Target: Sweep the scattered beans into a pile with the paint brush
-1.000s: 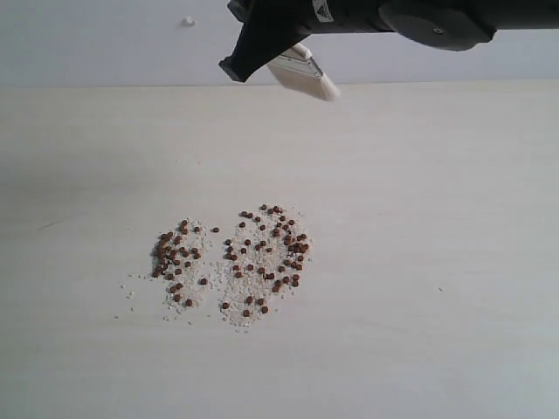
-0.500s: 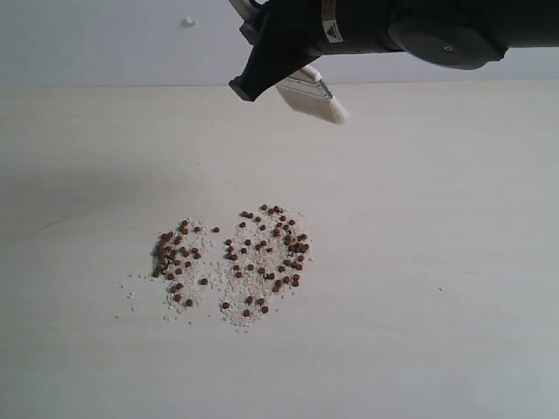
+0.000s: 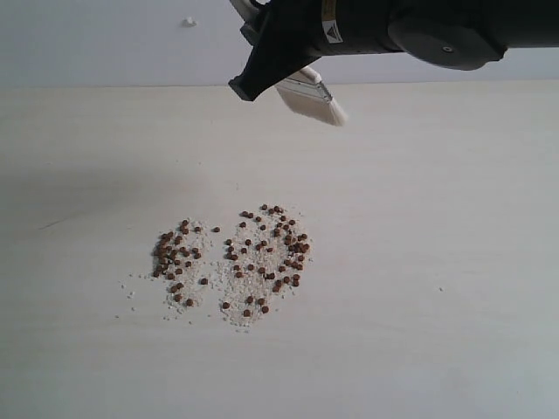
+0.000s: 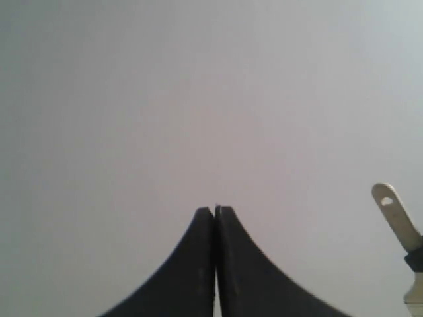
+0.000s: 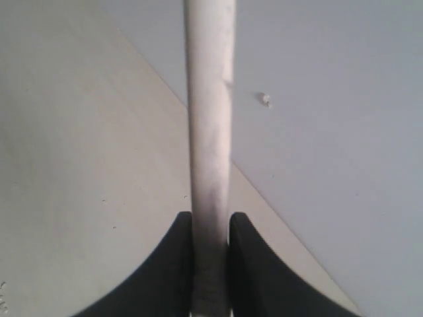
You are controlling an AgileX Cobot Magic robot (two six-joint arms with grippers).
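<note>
The scattered beans [image 3: 236,257] lie mid-table in two loose patches, a smaller left one [image 3: 177,262] and a wider right one [image 3: 269,249], mixed with pale crumbs. No compact pile is in view. My right gripper [image 3: 271,74] hangs above the table's far edge, shut on the paint brush [image 3: 313,98], whose whitish bristles point down and to the right, well clear of the beans. The right wrist view shows the brush [image 5: 210,119] edge-on between the jaws [image 5: 211,221]. My left gripper [image 4: 215,210] is shut on nothing; beside it shows the brush handle's holed end [image 4: 391,210].
The pale wooden table [image 3: 437,218] ends at a far edge against a grey backdrop [image 3: 105,44]. A small white speck [image 3: 188,20] sits on that backdrop, and the right wrist view shows this speck [image 5: 266,99] too. A stray crumb [image 3: 439,289] lies right of the beans.
My right gripper has come down and slightly right with the brush, so the bristles hang lower over the table's far edge. The beans have not moved.
</note>
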